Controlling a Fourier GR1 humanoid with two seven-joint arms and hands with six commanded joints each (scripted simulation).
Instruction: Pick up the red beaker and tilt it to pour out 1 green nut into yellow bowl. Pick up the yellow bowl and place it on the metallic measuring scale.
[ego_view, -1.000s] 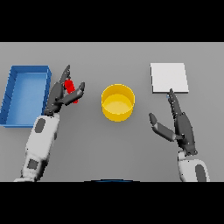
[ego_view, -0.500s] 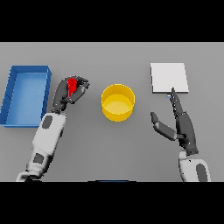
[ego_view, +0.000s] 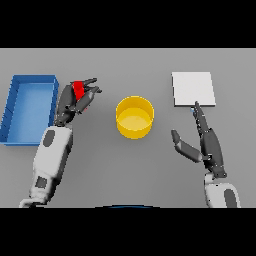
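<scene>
- Our left hand (ego_view: 75, 100) has its fingers curled round the red beaker (ego_view: 78, 89), which sits high in the grip, between the blue tray (ego_view: 30, 85) and the yellow bowl (ego_view: 135, 117).
- The beaker is well left of the bowl, not yet over it. We cannot see the green nut, nor tell whether the beaker is clear of the bench (ego_view: 130, 170).
- Our right hand (ego_view: 207, 145) rests released on the bench, fingers straight, its tips just below the near edge of the scale (ego_view: 193, 89). It holds nothing.
- The bowl stands upright and apart from both hands, with the scale well to its right.
- We judge the step in hand to be carrying the beaker over to the bowl, so the pour is not yet begun.
- To do it well, we should keep the beaker upright while we travel, so nothing spills short of the bowl.
- We should stop with the beaker's lip above the middle of the bowl, not just at its rim, since a nut may bounce or roll.
- We should tilt slowly and toward the bowl, and right the beaker as soon as one nut drops, for the task wants one only.
- The grip covers much of the beaker, so we should mind that our fingers do not block its mouth on the pouring side.
- The right hand can wait where it is, clear of the bowl.
</scene>
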